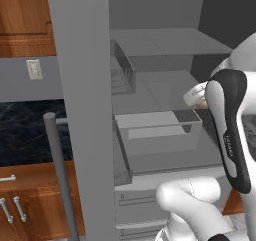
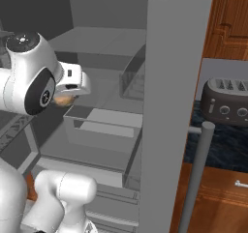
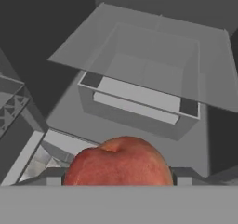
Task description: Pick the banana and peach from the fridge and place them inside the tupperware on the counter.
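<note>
The round pinkish-red peach [image 3: 119, 165] sits between my two fingertips [image 3: 52, 175], and my gripper [image 3: 119, 180] is shut on it. From the base, the gripper [image 1: 198, 96] [image 2: 72, 89] hangs in front of the open fridge [image 1: 150, 50], over its grey drawer [image 3: 139, 102]. A sliver of orange peach [image 2: 63, 100] shows under the hand. The banana and the tupperware are out of view. The dark marbled counter [image 1: 27, 130] lies left of the fridge door [image 1: 85, 110].
The wide fridge door [image 2: 169, 106] stands open with its long bar handle [image 2: 196, 179] [image 1: 60, 175]. A dark toaster [image 2: 227, 101] sits on the counter [image 2: 218, 147] to the right. Wooden cabinets [image 1: 25, 205] run below, and a wall outlet [image 1: 34, 69] above.
</note>
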